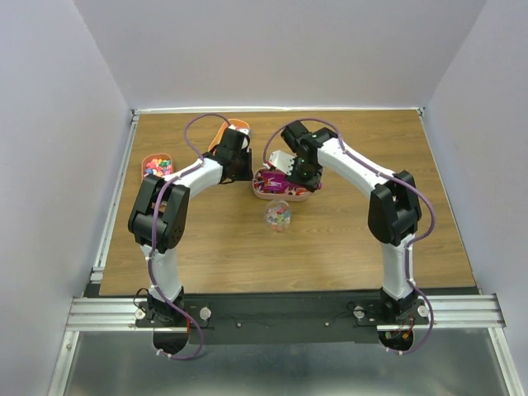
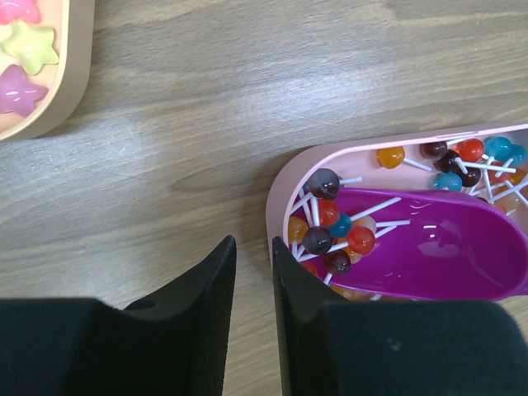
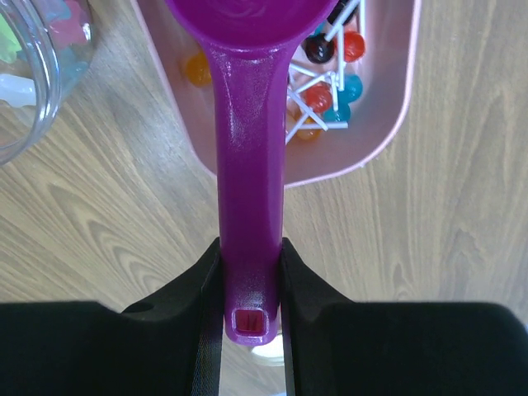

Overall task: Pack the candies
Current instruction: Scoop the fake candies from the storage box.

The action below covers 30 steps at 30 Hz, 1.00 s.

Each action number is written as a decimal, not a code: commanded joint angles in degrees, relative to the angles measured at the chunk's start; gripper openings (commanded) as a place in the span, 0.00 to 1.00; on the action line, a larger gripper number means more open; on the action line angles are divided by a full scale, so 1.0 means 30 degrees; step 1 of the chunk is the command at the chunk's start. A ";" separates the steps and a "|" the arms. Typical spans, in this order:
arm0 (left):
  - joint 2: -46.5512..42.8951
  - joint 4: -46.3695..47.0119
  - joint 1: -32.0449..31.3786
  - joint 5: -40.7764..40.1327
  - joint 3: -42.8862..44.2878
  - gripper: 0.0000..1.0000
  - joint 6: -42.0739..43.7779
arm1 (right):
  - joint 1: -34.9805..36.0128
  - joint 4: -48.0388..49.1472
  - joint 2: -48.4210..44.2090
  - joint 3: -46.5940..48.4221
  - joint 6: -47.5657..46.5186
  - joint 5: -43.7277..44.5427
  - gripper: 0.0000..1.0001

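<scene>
The candies (image 2: 330,227) are small round lollipops on white sticks, in red, orange, blue and dark colours, piled in a pink oblong tray (image 2: 280,194) at mid-table. A magenta scoop (image 2: 429,247) lies in that tray with its bowl among them. My right gripper (image 3: 252,247) is shut on the scoop's handle (image 3: 252,165), just outside the tray's end (image 3: 388,140). My left gripper (image 2: 252,243) hangs low at the tray's other end; its jaws stand a narrow gap apart over bare wood. Its right finger (image 2: 285,272) is at the tray's rim.
A clear jar (image 1: 278,216) holding some coloured sweets stands in front of the pink tray (image 1: 262,195), and its wall (image 3: 33,66) is close to the scoop's left. A peach tray (image 2: 70,74) of star-shaped sweets (image 2: 29,45) lies to the left. An orange item (image 1: 219,136) is at the back.
</scene>
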 commanded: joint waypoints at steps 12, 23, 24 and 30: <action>-0.0499 0.0333 0.0037 0.0321 0.0443 0.32 0.0016 | -0.1238 0.1394 -0.1449 -0.1461 -0.1242 -0.3220 0.01; -0.0821 0.0420 0.0154 0.0146 0.0267 0.32 -0.0013 | -0.2205 0.2770 -0.2386 -0.2983 -0.1594 -0.5064 0.01; -0.0850 0.0420 0.0154 0.0174 0.0267 0.32 -0.0042 | -0.2235 0.2946 -0.2504 -0.3304 -0.1624 -0.5182 0.01; -0.1055 0.0537 0.0183 0.0263 0.0121 0.32 -0.0072 | -0.2674 0.4293 -0.3089 -0.4565 -0.1712 -0.6208 0.01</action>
